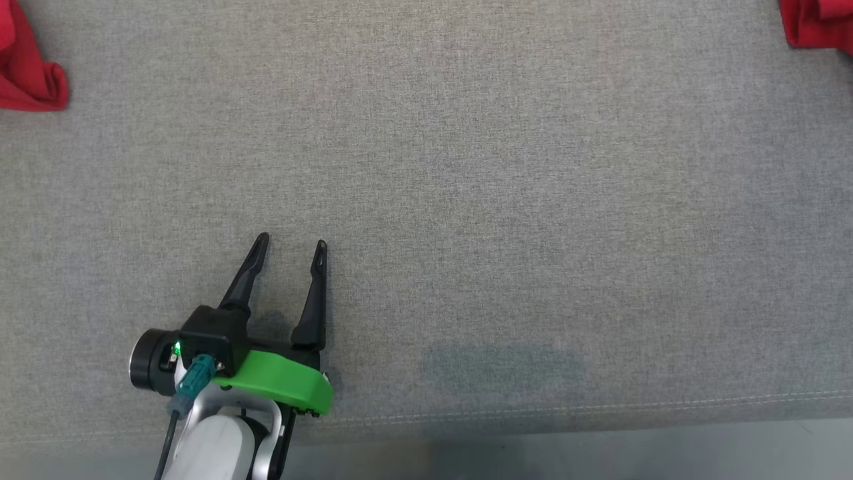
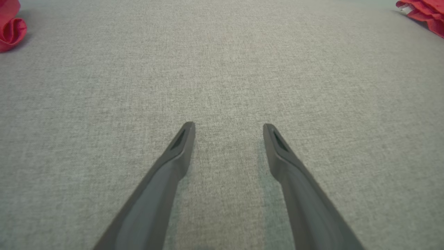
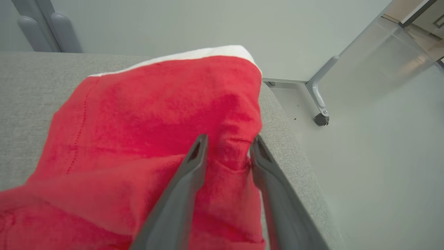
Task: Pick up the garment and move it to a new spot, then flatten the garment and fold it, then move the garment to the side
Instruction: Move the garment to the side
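Seeing right gripper (image 3: 229,139) with jaws part-way apart, straddling a raised fold of the red garment (image 3: 156,104) that touches both inner faces. Lies on the grey cushion (image 3: 24,90) at its edge, long axis running away from the jaws, white-trimmed end farthest from the tips. Seeing left gripper (image 1: 292,241) with jaws wide apart over bare cushion, second red cloth (image 1: 30,73) well beyond its left finger.
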